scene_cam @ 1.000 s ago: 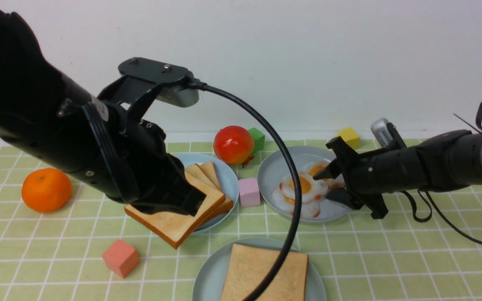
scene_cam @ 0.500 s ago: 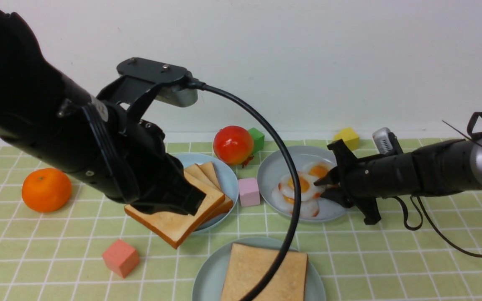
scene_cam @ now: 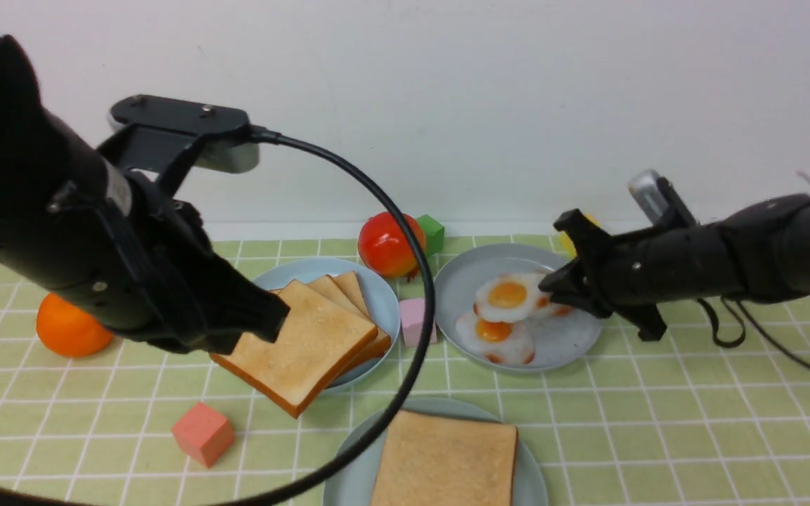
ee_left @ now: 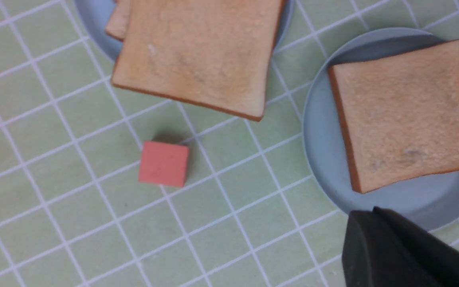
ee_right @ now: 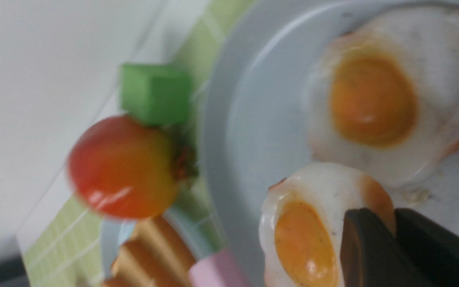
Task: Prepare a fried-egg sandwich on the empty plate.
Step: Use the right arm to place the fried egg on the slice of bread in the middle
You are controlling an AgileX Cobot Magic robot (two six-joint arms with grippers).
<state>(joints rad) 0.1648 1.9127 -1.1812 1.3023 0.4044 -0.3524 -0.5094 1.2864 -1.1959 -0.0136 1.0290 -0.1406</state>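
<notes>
fried egg (scene_cam: 507, 295): glossy white, orange yolk, being pinched at rim by R gripper (scene_cam: 551, 287), 1 o'clock from plate (ee_left: 412, 199) w/ toast slice (scene_cam: 447, 460) | L gripper (scene_cam: 270, 322) being held shut, empty | green-checked cloth (scene_cam: 658, 436), white wall (scene_cam: 517, 105)

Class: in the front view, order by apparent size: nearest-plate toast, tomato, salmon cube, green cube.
Nearest-plate toast, clearly largest.
Tomato and salmon cube: about alike, and the cube sits nearer the camera, so unranked.
Green cube, smallest.
</notes>
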